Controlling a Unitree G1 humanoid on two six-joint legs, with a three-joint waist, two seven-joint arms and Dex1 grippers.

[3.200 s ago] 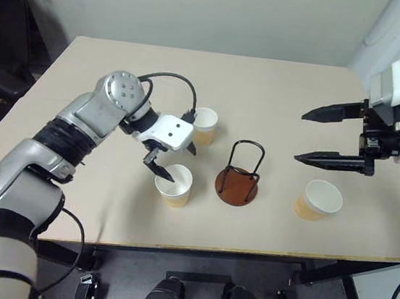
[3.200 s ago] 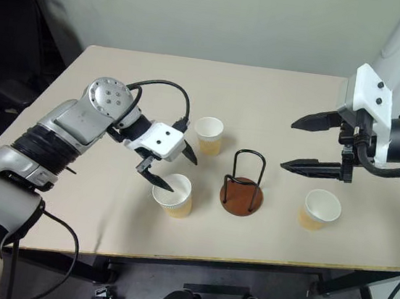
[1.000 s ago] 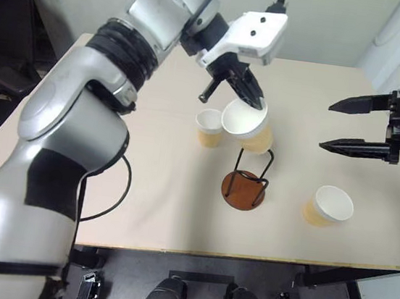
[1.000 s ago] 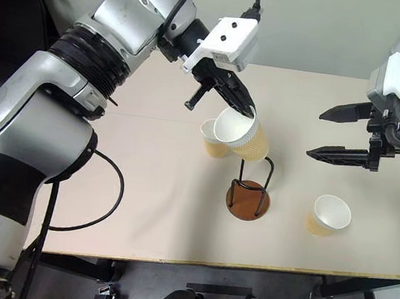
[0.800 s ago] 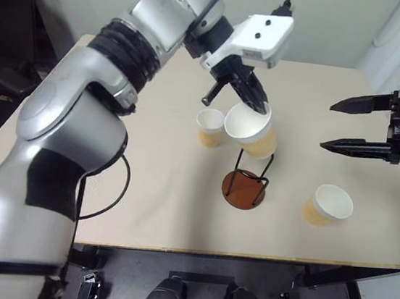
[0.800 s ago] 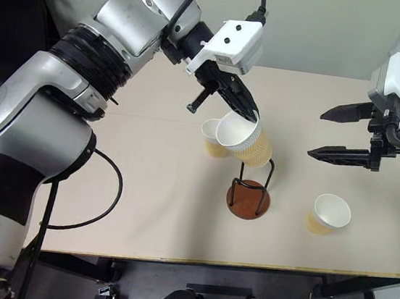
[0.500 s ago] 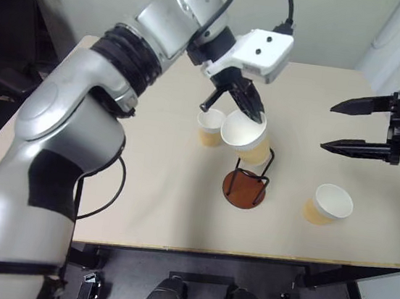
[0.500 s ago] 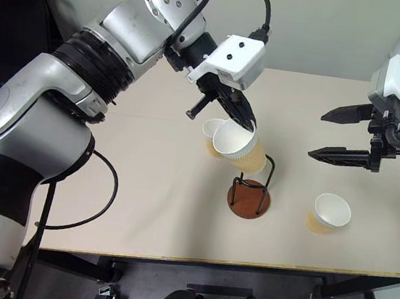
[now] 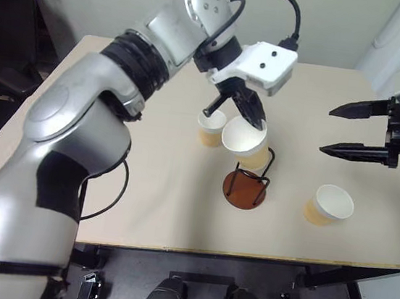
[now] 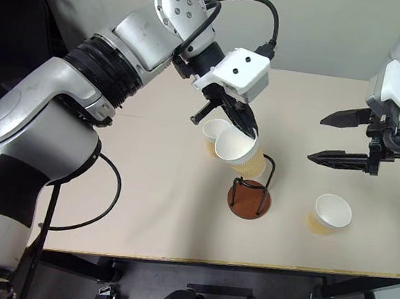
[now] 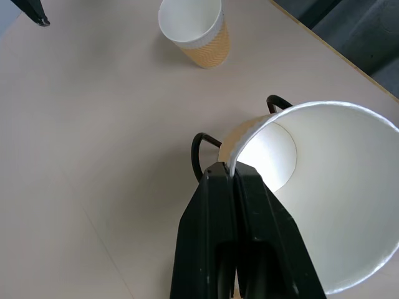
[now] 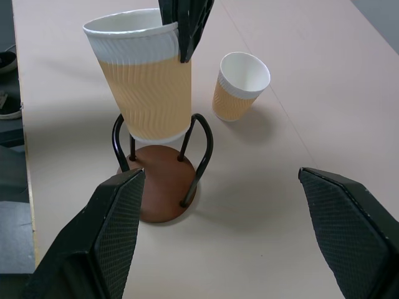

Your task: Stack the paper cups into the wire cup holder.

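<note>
Where ribbed, the cup [image 12: 149, 99] bears no print.

The left arm reaches up and across from the robot's left, its wrist bent so the left gripper [image 9: 251, 118] points steeply down just above the wire cup holder [image 9: 247, 178]. Its jaws are pinched tight on the rim of a paper cup [image 9: 245, 143], one finger inside and one outside. The right arm comes in from the right of the holder, well apart from it. The right gripper [image 9: 348, 128] hangs above the worktop, jaws spread wide and holding nothing, pointing toward the holder.
</note>
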